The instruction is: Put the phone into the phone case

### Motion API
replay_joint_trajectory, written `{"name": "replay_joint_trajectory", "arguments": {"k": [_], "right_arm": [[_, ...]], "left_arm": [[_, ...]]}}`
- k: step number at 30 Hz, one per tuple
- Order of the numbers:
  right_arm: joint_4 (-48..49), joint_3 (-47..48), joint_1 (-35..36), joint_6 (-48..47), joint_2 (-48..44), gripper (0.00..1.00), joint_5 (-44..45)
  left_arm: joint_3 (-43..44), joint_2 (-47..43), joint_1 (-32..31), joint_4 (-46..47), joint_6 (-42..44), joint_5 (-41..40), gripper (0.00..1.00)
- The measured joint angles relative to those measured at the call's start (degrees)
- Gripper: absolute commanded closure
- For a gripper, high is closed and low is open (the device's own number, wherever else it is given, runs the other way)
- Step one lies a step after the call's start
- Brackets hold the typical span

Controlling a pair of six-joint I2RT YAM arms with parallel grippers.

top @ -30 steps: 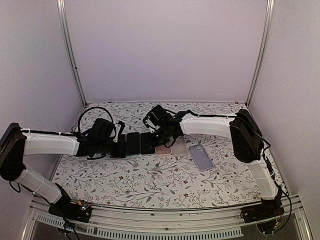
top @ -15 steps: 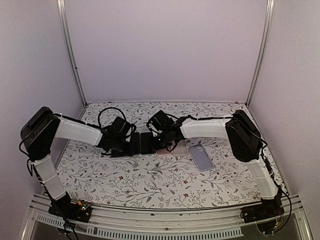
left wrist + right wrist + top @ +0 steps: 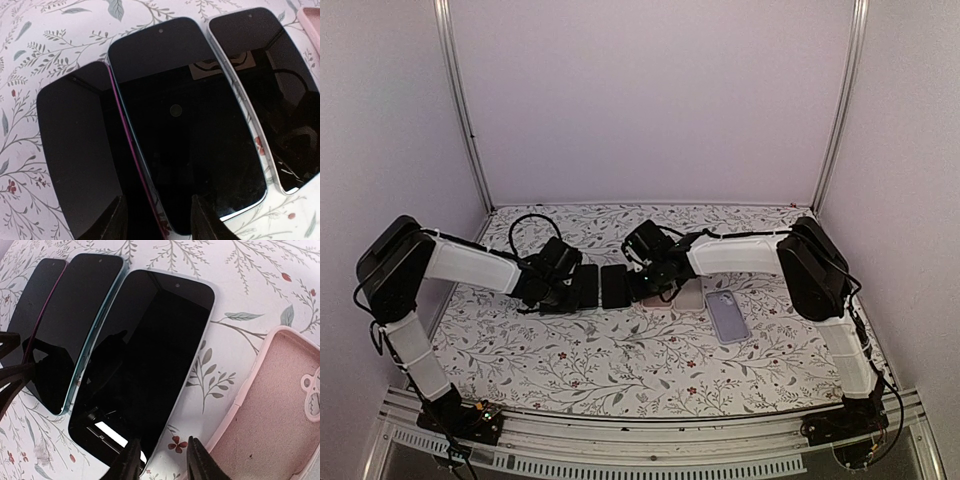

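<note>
You have three phones lying flat, screens up, side by side on the floral cloth (image 3: 620, 360): the magenta phone (image 3: 75, 150) on the left, the teal phone (image 3: 185, 125) in the middle and the white phone (image 3: 270, 90) on the right. The teal one sits tight against the magenta one. The pink case (image 3: 270, 430) lies hollow side up just beside the white phone, on the side away from the others, with a strip of cloth between them, so no phone is in it yet. Your left gripper (image 3: 161, 220) is low over the near end of the magenta and teal phones. Its fingers (image 3: 120, 220) are parted and straddle the seam between the two, clasping nothing. Your right gripper (image 3: 165, 460) is at the near corner of the white phone, on the case side. Its fingers (image 3: 197, 460) stand a little apart with the phone's edge and some cloth showing between them (you cannot tell whether the tips touch the phone), and the phone rests flat, ungrasped. In the overhead view a lilac case (image 3: 727, 315) lies further right, apart from both arms.
</note>
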Motion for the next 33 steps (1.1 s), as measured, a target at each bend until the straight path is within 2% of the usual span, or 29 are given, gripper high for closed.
{"name": "replay_joint_trajectory", "arguments": {"k": [2,5,9,17,23,26,28,33], "right_arm": [[-1.46,1.01,-0.11,-0.37,0.07,0.43,-0.04],[-3.32,3.69,-0.04,0.00,1.22,0.30,0.07],[-3.98,9.20,0.48,0.48,5.18,0.02,1.22],[-5.51,18.80,3.13,-0.37,11.78,0.01,7.54],[-5.92,20.39,4.66,-1.73,13.35,0.03,12.11],[-6.34,20.46,4.81,-2.05,13.40,0.09,12.59],[-6.97,20.65,4.81,-2.29,13.40,0.17,12.02],[-11.41,21.07,4.74,-3.43,12.72,0.19,8.74]], "left_arm": [[-0.96,-0.92,0.02,0.07,0.04,0.22,0.55],[-3.67,-3.87,0.02,0.00,0.26,1.49,0.54],[-5.97,-9.27,0.02,-0.13,0.61,2.99,0.52],[-6.16,-12.87,0.02,0.50,1.09,6.43,0.51],[-6.34,-12.55,0.02,0.46,1.07,7.74,0.50],[-6.45,-12.55,0.02,0.37,1.07,7.78,0.50],[-6.47,-12.55,0.02,0.17,1.07,7.76,0.50],[-6.47,-12.55,0.02,0.00,1.07,7.72,0.50]]}}
